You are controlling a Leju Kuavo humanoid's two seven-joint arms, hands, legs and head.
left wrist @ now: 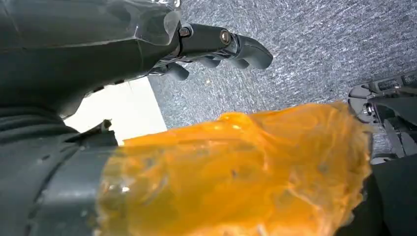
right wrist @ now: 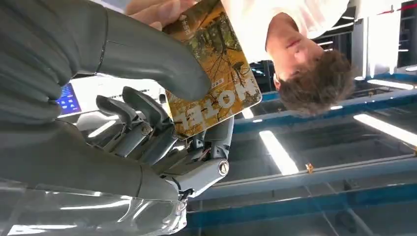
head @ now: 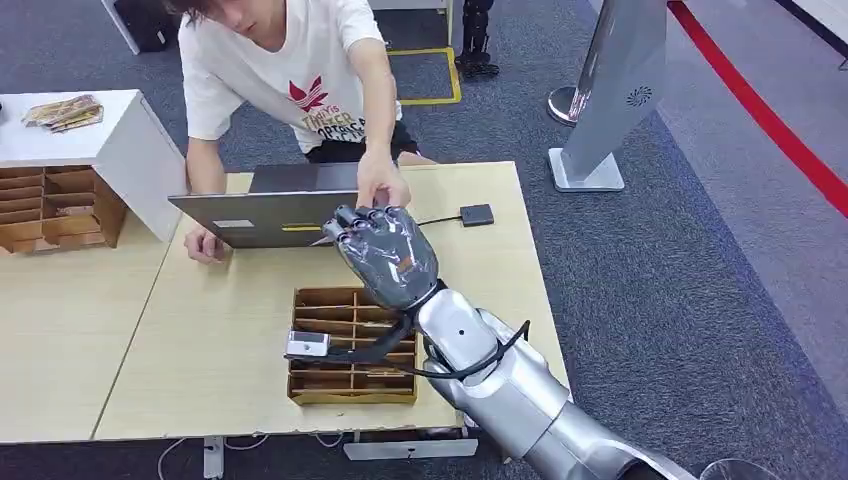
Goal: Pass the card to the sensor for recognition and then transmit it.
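Your right hand (head: pixel 385 255) is raised over the desk (head: pixel 200 340), palm up toward the person (head: pixel 290 70), with the card (right wrist: pixel 216 69) pinched between thumb (right wrist: pixel 147 54) and fingers. The person's hand (head: pixel 380 185) still touches the card's far end, so this looks like the handover; their holding it by one end leaves you room to take it. Your left hand (left wrist: pixel 221 46) hangs over the carpet, fingers open on nothing. The sensor (head: pixel 476 214) lies just beyond.
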